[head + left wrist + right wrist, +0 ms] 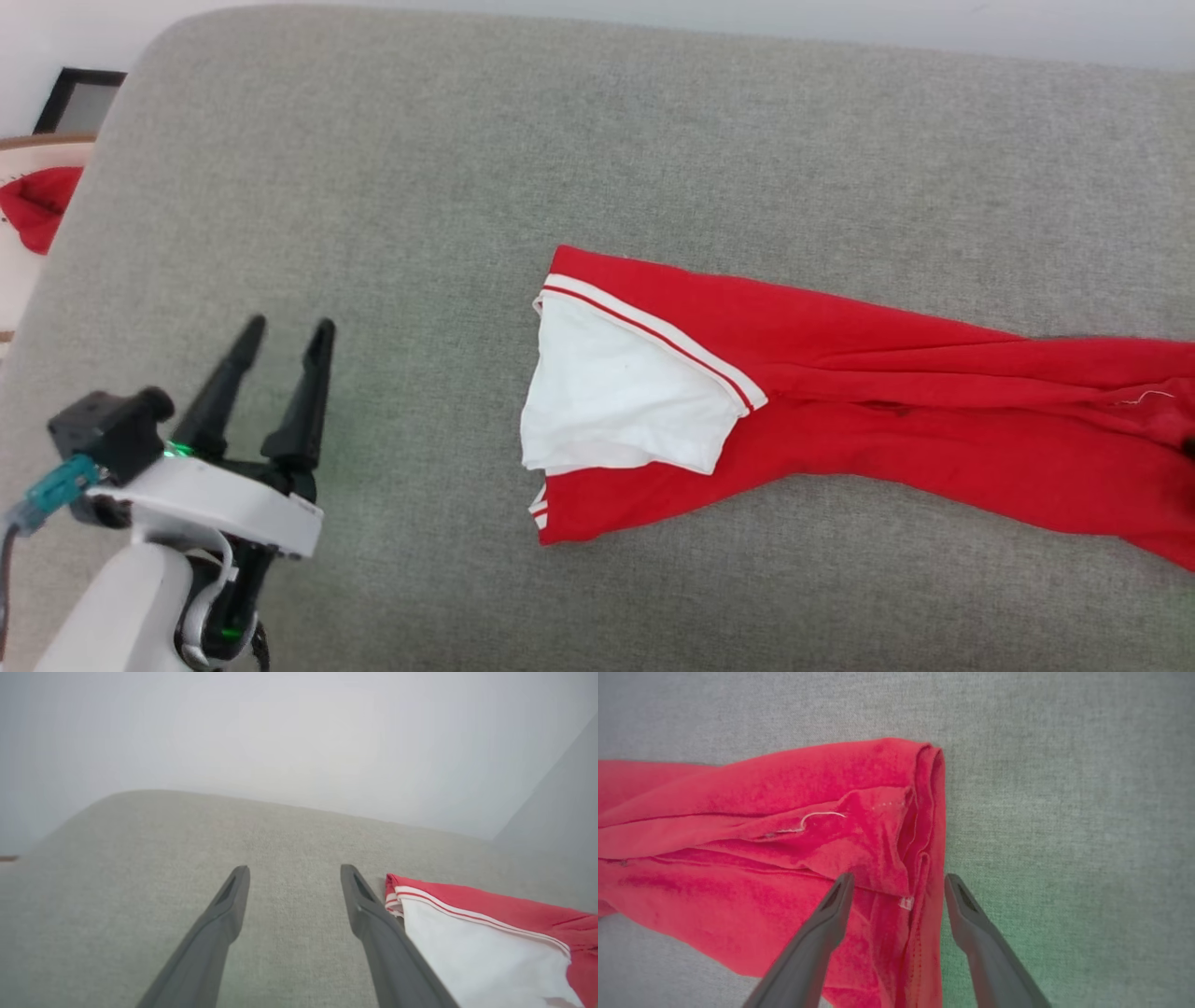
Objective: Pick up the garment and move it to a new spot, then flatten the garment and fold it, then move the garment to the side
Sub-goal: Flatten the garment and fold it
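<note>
Your left gripper [289,325] stands open, its 2 long dark fingers spread with bare fabric between them and nothing held. It hovers well above the pale grey woven cushion [467,187], well to the left of the cloth in the head view. A green light glows at its base. In the left wrist view its right-hand finger appears just beside the sleeve end, but does not touch it.

Your right gripper [899,877] is open too and empty. One finger sits over red cloth and the other over grey cushion just past the folded hem.

The bright red jersey garment [840,392] lies stretched in a long wrinkled band across the cushion, from the middle to the right edge of the head view. At its left end the white inner lining [616,392] is turned out, bordered by white-and-red striped trim [653,327].

A loose white thread [822,815] curls on the red cloth near the hem. A small white tag [906,903] sits at the seam, too small to read.

Beyond the cushion's left edge you can see another red cloth [37,205] and a black frame [79,98].
</note>
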`<state>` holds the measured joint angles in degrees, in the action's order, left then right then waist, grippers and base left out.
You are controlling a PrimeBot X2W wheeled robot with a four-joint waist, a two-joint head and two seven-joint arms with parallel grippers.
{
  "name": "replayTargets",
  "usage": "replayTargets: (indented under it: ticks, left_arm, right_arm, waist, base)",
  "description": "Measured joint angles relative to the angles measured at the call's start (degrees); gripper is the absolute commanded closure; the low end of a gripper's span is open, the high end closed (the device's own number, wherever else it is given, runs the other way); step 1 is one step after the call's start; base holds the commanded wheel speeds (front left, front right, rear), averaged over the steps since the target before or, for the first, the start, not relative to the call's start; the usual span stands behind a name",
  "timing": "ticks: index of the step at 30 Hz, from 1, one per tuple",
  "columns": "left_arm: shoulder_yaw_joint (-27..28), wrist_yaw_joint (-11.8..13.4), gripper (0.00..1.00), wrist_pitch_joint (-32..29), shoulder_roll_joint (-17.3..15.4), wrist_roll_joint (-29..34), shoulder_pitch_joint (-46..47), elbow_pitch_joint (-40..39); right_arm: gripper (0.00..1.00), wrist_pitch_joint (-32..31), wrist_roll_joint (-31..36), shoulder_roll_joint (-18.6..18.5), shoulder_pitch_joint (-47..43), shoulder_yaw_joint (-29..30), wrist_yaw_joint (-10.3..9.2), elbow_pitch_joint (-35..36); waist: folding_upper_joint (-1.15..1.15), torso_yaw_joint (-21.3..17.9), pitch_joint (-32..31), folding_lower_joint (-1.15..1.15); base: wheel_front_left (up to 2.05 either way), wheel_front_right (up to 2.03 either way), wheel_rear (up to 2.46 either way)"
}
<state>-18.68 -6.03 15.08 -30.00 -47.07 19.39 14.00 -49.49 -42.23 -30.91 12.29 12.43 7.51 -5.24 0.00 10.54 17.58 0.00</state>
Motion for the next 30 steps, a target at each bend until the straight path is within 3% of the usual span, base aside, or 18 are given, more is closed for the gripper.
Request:
replayTargets:
  ticks: [6, 12, 18, 24, 25, 26, 27, 28, 30]
  left_arm:
    - [8.79, 0.2, 0.0, 0.01, 5.75, 12.82, -2.74, -3.33]
    - [12.79, -1.05, 0.0, 0.01, 10.69, 17.0, -4.02, -4.37]
    - [12.67, -1.31, 0.0, 0.0, 12.15, 19.44, -4.05, -3.79]
    - [11.84, -1.32, 0.0, 0.01, 12.72, 20.52, -2.65, -3.78]
    - [11.66, -1.32, 0.0, 0.0, 13.03, 20.52, -2.55, -3.74]
    - [11.47, -1.35, 0.0, 0.01, 13.22, 20.53, -2.46, -3.71]
    - [11.28, -1.36, 0.0, 0.01, 13.32, 20.6, -2.27, -3.64]
    - [11.21, -1.36, 0.0, 0.0, 13.41, 20.73, -2.08, -3.54]
    - [11.2, -1.36, 0.0, 0.01, 13.49, 20.87, -1.87, -3.53]
  right_arm:
    - [0.0, -3.43, 1.48, 1.98, 1.22, 2.02, 0.0, -0.05]
    - [0.0, -6.92, 4.89, 4.14, 3.27, 4.83, 0.0, -0.05]
    - [0.0, -9.16, 7.22, 7.58, 7.33, 6.73, 0.0, -1.71]
    - [0.0, -12.58, 11.31, 8.72, 9.43, 7.02, 0.0, -2.53]
    - [0.05, -13.03, 11.66, 8.75, 9.43, 7.02, 0.0, -2.29]
    - [0.57, -13.36, 11.95, 8.87, 9.43, 7.12, 0.0, -2.03]
    - [0.73, -13.66, 12.22, 8.98, 9.43, 7.13, -0.01, -1.74]
    - [1.0, -14.04, 12.34, 8.99, 9.42, 7.14, -0.01, -1.49]
    - [1.0, -14.39, 12.56, 9.24, 9.39, 7.35, -0.04, -0.87]
  waist:
    - [0.0, -0.31, -0.13, 0.0]
    - [0.0, -0.08, 0.84, 0.0]
    - [0.0, 0.45, 2.32, 0.0]
    - [0.0, 1.22, 4.09, 0.0]
    - [0.0, 1.38, 4.34, 0.0]
    - [0.0, 1.52, 4.58, 0.0]
    - [0.0, 1.63, 4.81, 0.0]
    - [0.0, 1.74, 5.02, 0.0]
    - [0.0, 1.89, 5.39, 0.0]
  base:
    - [0.0, 0.0, 0.0]
    - [0.0, 0.0, 0.0]
    - [0.0, 0.0, 0.0]
    - [0.0, 0.0, 0.0]
    - [0.0, 0.0, 0.0]
    - [0.0, 0.0, 0.0]
    - [0.0, 0.0, 0.0]
    - [0.0, 0.0, 0.0]
    - [0.0, 0.0, 0.0]
